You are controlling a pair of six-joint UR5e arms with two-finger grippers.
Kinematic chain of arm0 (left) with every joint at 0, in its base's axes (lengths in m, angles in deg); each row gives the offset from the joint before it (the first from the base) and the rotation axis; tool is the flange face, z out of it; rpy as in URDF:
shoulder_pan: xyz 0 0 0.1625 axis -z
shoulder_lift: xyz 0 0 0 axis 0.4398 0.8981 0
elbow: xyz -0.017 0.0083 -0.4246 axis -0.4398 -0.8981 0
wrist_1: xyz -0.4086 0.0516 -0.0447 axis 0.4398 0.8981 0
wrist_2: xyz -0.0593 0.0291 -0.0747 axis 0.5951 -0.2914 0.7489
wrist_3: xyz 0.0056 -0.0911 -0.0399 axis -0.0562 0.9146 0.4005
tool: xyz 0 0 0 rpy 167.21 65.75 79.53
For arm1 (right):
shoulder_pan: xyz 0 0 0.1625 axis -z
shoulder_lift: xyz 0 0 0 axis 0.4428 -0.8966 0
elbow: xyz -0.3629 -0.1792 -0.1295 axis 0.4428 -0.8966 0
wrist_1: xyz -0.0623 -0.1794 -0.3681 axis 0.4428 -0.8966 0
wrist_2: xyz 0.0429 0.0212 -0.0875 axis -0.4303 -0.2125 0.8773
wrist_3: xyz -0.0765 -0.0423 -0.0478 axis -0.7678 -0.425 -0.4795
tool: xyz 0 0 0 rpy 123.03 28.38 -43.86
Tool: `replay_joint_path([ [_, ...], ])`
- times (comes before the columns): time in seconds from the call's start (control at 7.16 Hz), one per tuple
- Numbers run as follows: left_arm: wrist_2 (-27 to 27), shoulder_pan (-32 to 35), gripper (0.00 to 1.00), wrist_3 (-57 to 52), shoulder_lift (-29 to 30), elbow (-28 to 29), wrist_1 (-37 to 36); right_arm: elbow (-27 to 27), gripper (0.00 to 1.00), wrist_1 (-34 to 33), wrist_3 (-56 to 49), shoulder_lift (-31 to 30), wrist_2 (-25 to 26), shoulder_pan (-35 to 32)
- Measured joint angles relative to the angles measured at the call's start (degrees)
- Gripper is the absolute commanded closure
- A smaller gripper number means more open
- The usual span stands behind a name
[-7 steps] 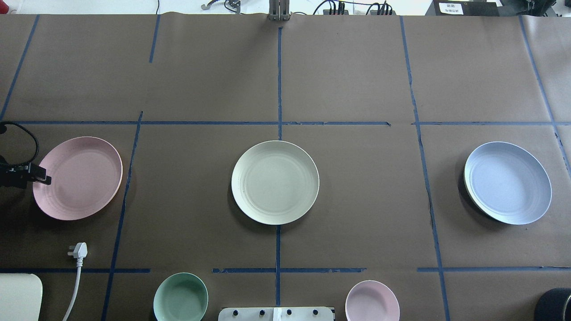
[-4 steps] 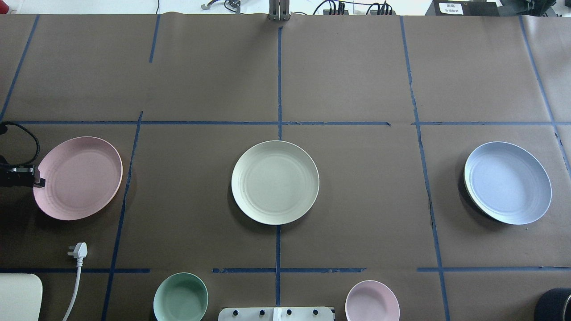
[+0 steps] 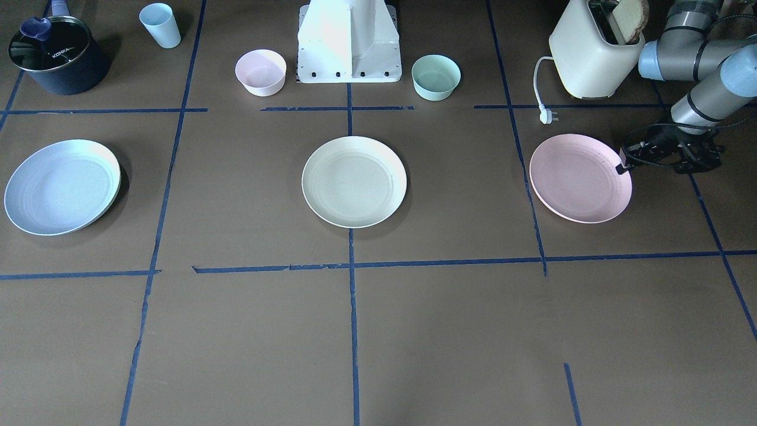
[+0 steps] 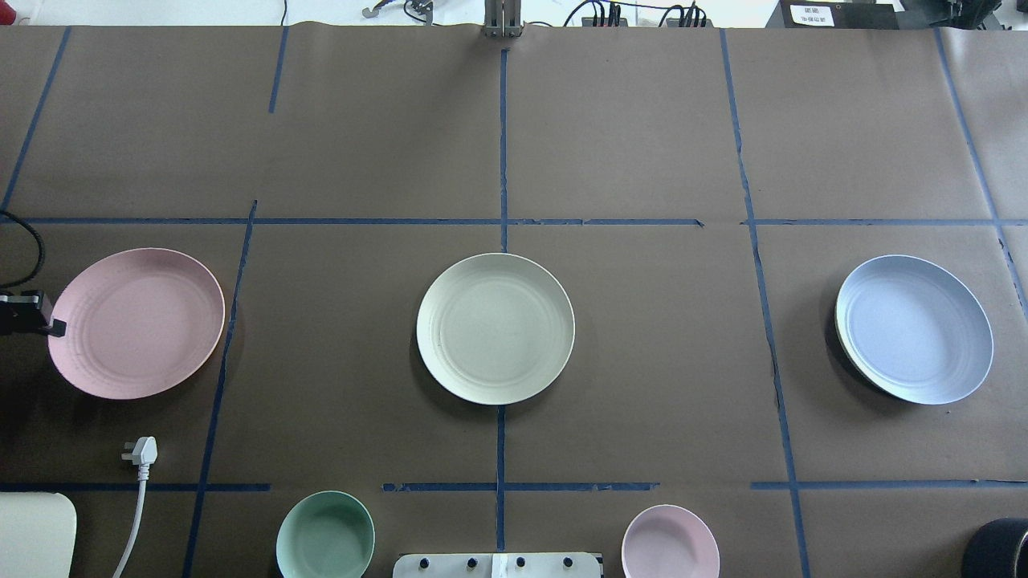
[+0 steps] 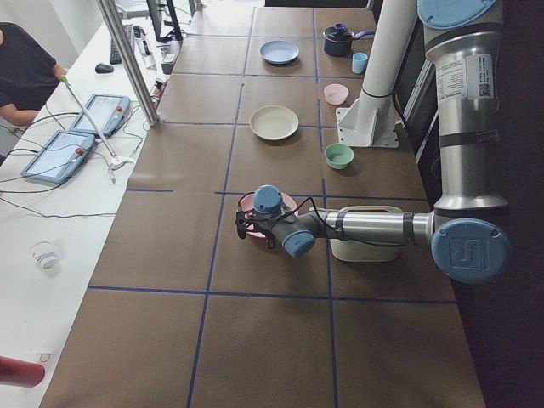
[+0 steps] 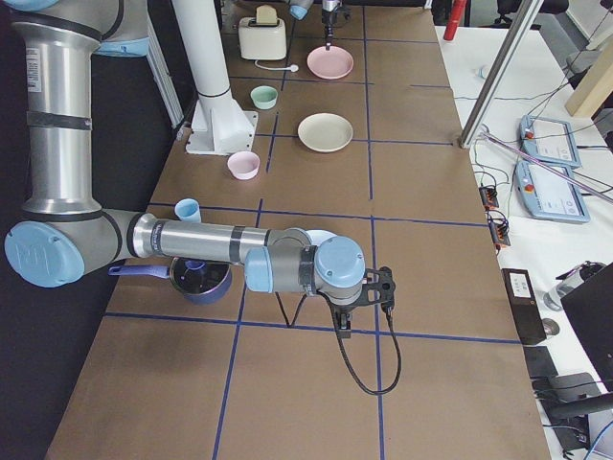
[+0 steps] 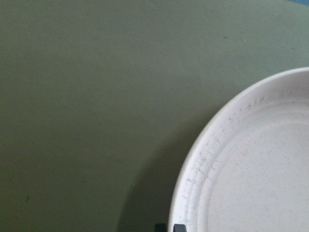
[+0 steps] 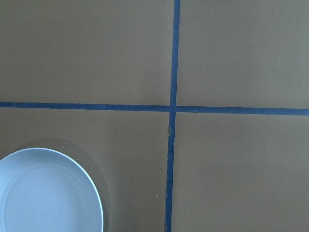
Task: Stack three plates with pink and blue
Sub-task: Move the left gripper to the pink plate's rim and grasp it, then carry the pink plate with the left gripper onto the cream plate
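Plates lie in a row across the brown desk (image 4: 642,144): the pink plate (image 4: 136,323) at the robot's left, the cream plate (image 4: 495,328) in the middle, the blue plate (image 4: 914,329) at the right, all well apart. The left claw (image 4: 55,327) is clamped on the pink plate's outer rim, with a fingertip (image 7: 179,227) showing at that edge in the wrist view. The right claw (image 6: 381,287) hangs over the desk near the blue plate, apart from it; its jaws are wide open.
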State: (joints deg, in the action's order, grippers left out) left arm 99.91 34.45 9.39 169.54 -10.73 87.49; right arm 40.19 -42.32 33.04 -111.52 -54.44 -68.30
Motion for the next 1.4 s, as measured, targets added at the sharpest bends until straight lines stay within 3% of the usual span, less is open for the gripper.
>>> replay_joint_path([
  [0.28, 5.2, 4.6, 1.00, 0.0, 4.1, -1.9, -6.3, 0.1, 0.00, 0.1, 1.2, 0.1, -0.1, 1.0],
  [0.56, 5.1, 4.7, 1.00, 4.3, 12.5, -3.9, -13.6, 0.1, 0.00, 1.0, 3.1, 0.0, 0.0, 2.7],
  [0.84, -1.2, -2.5, 1.00, 16.8, 18.0, -7.5, -15.2, 0.0, 0.00, 1.6, 4.5, -0.4, 0.0, 3.6],
  [1.4, -22.7, -23.2, 1.00, 42.8, 26.2, -13.7, -15.4, 0.2, 0.00, 3.4, 11.1, -0.4, 0.0, 6.2],
])
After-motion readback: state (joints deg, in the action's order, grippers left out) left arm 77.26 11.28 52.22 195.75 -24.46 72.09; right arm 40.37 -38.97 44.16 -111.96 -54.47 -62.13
